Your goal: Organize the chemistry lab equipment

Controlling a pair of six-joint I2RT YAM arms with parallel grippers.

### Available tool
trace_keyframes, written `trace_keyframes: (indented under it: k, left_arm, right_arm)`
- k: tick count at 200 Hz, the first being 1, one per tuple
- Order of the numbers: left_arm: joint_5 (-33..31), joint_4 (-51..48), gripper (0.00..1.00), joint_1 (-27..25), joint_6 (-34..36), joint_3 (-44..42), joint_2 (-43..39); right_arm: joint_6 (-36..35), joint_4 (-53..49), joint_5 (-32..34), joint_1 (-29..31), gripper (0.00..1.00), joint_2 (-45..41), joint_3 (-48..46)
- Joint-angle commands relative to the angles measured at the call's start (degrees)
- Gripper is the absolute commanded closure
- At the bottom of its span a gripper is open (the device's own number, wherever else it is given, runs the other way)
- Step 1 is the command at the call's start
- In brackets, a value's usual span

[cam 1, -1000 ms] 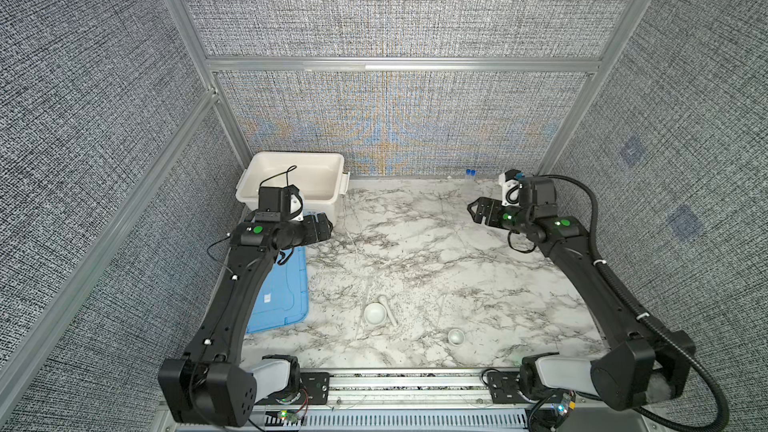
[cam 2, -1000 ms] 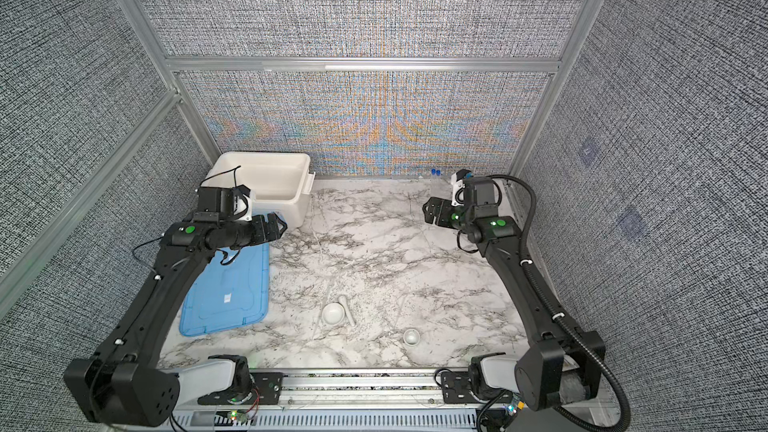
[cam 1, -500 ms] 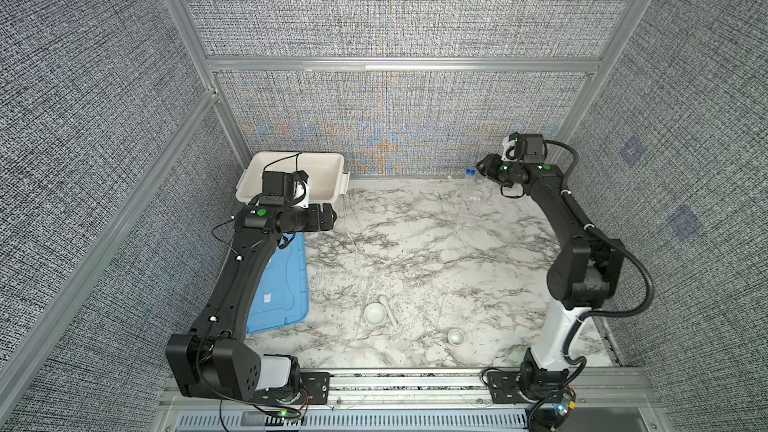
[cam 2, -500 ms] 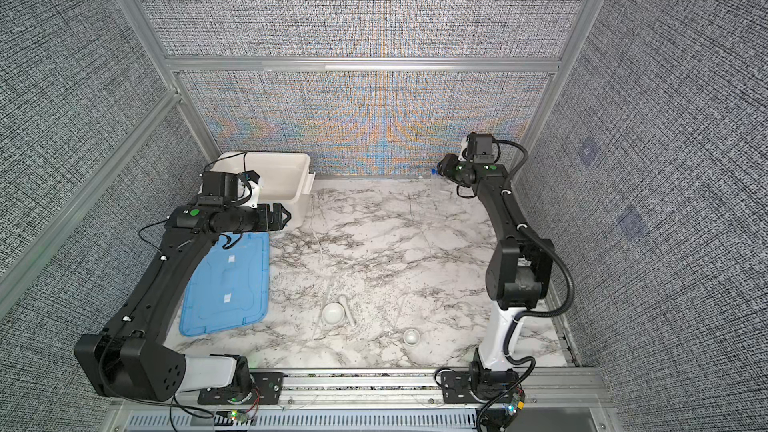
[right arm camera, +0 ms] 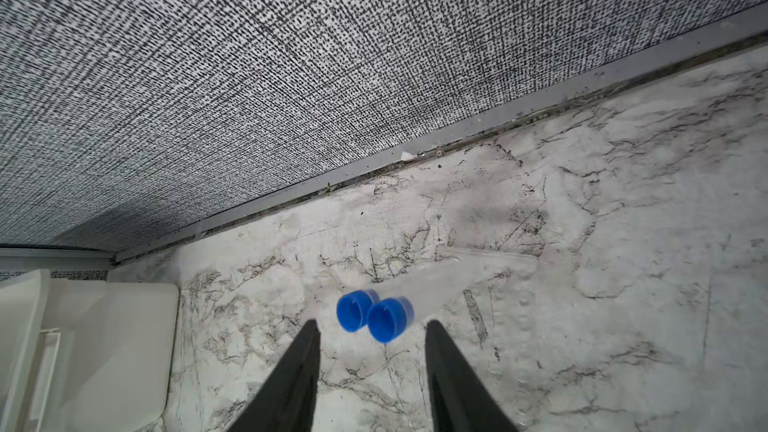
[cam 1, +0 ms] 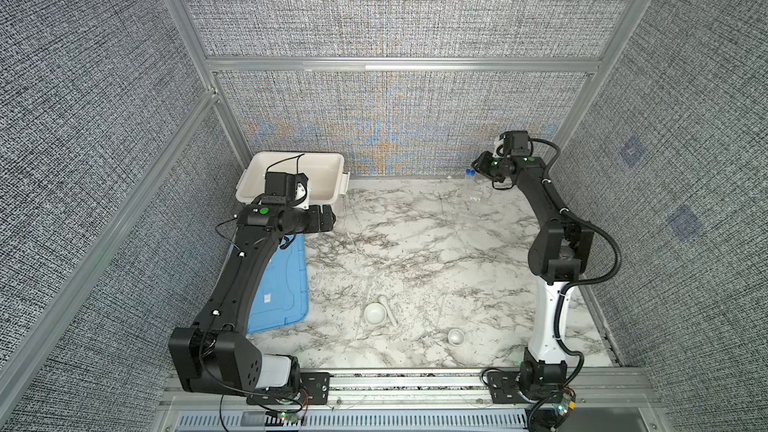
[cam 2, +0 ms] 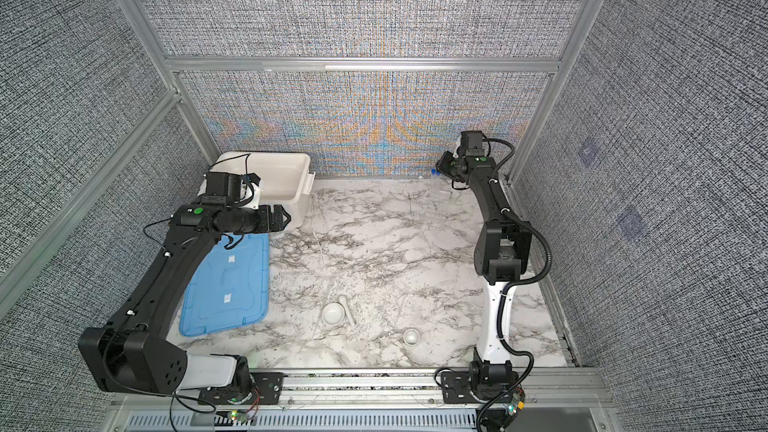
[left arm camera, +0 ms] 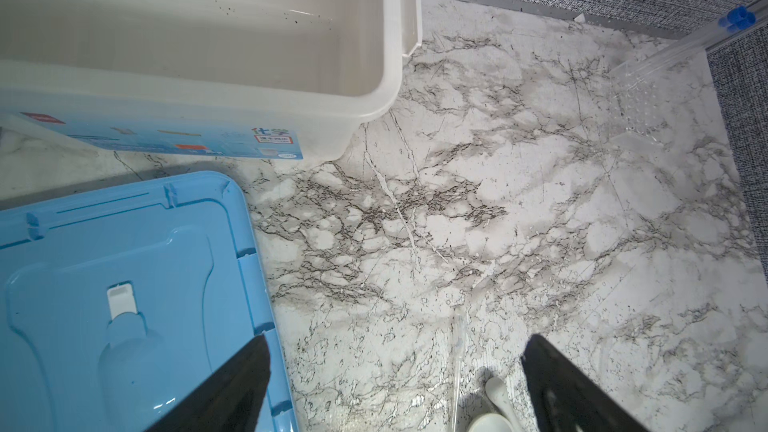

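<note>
Your two blue-capped tubes [right arm camera: 388, 320] are in the far right corner of the marble table [cam 1: 415, 243], close to the back wall, with their caps side by side and touching. Expect them to be light, stiff and smooth, so they will likely slip or roll under a loose pinch, and they may crack if they are glass. I would take hold across both caps, or just beneath them, where the ribbed plastic gives some bite. The clear bodies almost vanish against the marble, so I cannot tell whether they stand in a clear holder or simply lean.

Your right gripper [right arm camera: 372, 322] is half spread. Its fingers flank the pair of caps with a sliver of table showing on each side, so it seems to pinch nothing yet. Centre it before you squeeze, or one tube may squirt out.

Your left gripper [left arm camera: 399, 338] is spread wide and empty. It hangs over the table beside the front corner of the white tub [left arm camera: 390, 56] and the blue lid [left arm camera: 124, 263]. The mortar bowl [cam 1: 375, 312], pestle [cam 1: 390, 314] and small round dish [cam 1: 456, 336] lie near the front edge, well apart from both claws.
</note>
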Motion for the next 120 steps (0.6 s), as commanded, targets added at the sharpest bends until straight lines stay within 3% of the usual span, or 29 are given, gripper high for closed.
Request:
trace_keyframes:
  k: [1, 120]
  left_arm:
    - [-0.8, 1.2, 0.04, 0.1, -1.4, 0.4, 0.2]
    - [-2.0, 2.2, 0.05, 0.1, -4.3, -1.0, -0.5]
  right_arm:
    - [-1.6, -0.8, 0.7, -0.4, 0.55, 0.3, 0.0]
    - [-2.3, -0.4, -2.1, -1.2, 0.55, 4.2, 3.8]
